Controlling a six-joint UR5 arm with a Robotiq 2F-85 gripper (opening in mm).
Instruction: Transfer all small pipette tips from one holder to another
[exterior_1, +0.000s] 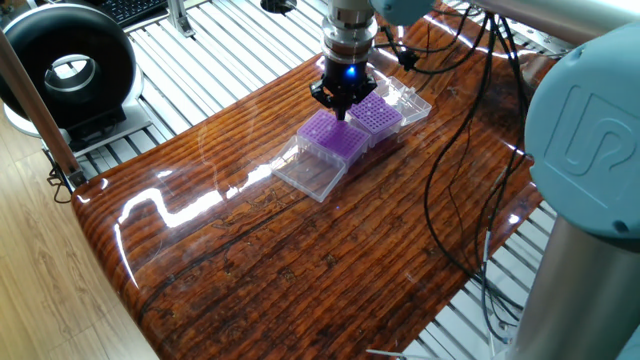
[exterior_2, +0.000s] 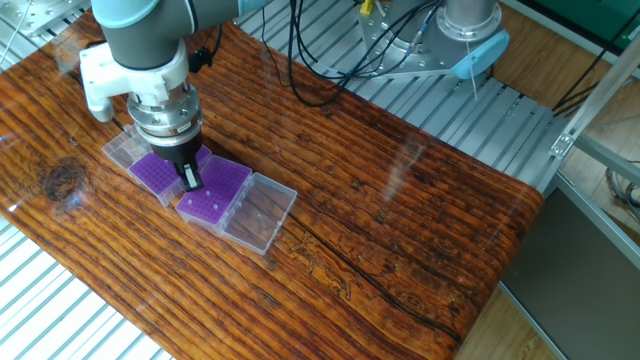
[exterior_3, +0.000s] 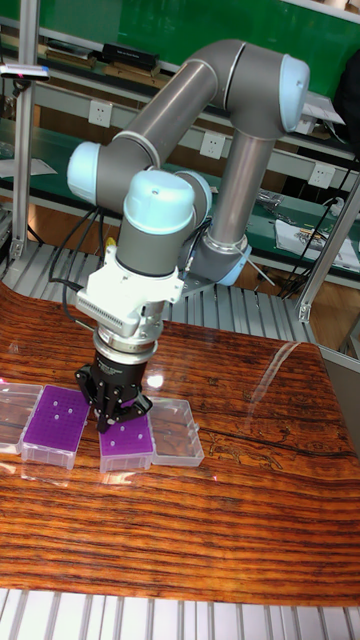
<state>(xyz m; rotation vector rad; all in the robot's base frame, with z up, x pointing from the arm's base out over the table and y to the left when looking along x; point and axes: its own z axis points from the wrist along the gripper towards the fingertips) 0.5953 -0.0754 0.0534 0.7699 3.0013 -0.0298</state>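
Glossy wooden surface (exterior_1: 250, 260) under two purple racks (exterior_3: 125, 443) – small pipette tips (exterior_3: 68, 412) look featherlight, brittle, best pinched at the collar – claw (exterior_3: 110, 418) grip state indiscernible

Small pipette tips (exterior_3: 64, 411): pale dots seated upright in scattered holes of both purple racks (exterior_3: 56, 420); colour indiscernible.

The UR5 arm (exterior_3: 215, 150) bends over at the elbow, its wrist pointing straight down. The gripper (exterior_3: 112, 420) hangs vertical below it, dark fingers (exterior_2: 190, 176) drawn close together at the tips; whether they pinch anything cannot be told.
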